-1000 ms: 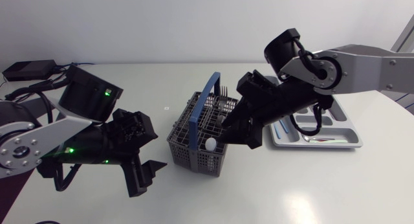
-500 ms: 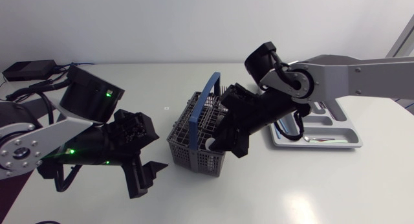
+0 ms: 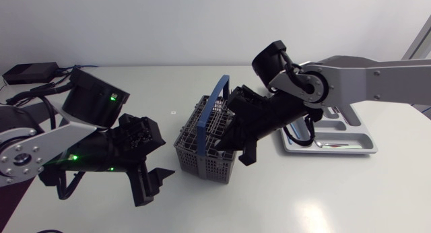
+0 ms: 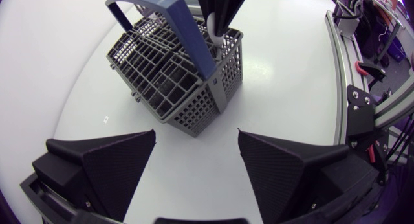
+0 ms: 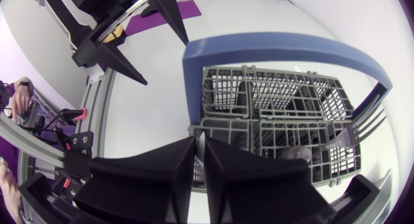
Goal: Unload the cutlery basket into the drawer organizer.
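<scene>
My right fingers (image 5: 162, 169) pinch a white handle (image 4: 216, 31) in the cutlery basket (image 3: 202, 157). My left fingers (image 4: 110, 160) gape wide, left of it.

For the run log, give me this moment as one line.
left gripper open, beside cutlery basket | right gripper shut on white handle in basket

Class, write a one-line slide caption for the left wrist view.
Open left gripper faces the cutlery basket; right gripper shut on a white handle inside it.

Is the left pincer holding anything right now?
No, the left pincer is open, with only bare table between its fingers and the basket standing ahead of it.
</scene>
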